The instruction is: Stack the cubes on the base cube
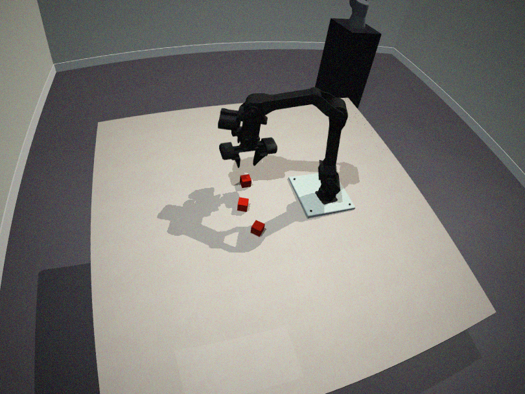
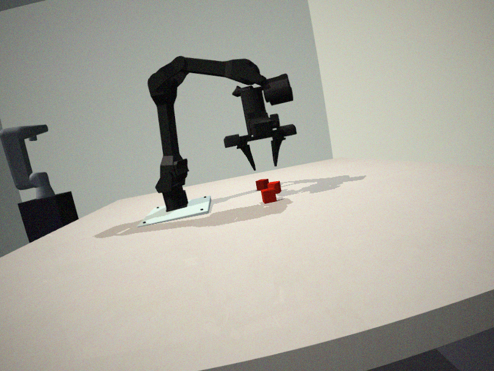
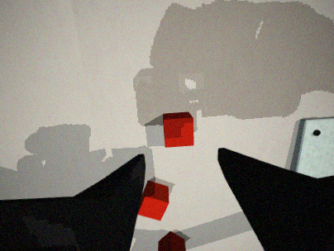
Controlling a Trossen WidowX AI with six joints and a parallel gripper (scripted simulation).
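Three red cubes of like size stand apart on the table; I cannot tell which is the fixed base. The back cube (image 1: 245,181) (image 2: 268,196) (image 3: 179,131) is farthest in the top view. The middle cube (image 1: 242,204) (image 2: 275,187) (image 3: 155,201) stands a little nearer that camera. The front cube (image 1: 257,228) (image 2: 261,184) (image 3: 172,243) is turned at an angle, and the wrist view cuts it off. My gripper (image 1: 246,165) (image 2: 265,167) (image 3: 181,157) is open and empty, pointing down above the cubes, nearest the back cube. In the wrist view, the left finger adjoins the middle cube's outline.
The arm stands on a pale mounting plate (image 1: 303,189) (image 2: 196,207) (image 3: 316,154) to the right of the cubes in the top view. A black pedestal (image 1: 347,59) (image 2: 49,213) with a grey arm stands beyond the table (image 1: 339,297) (image 2: 239,279). Arm shadows fall around the cubes.
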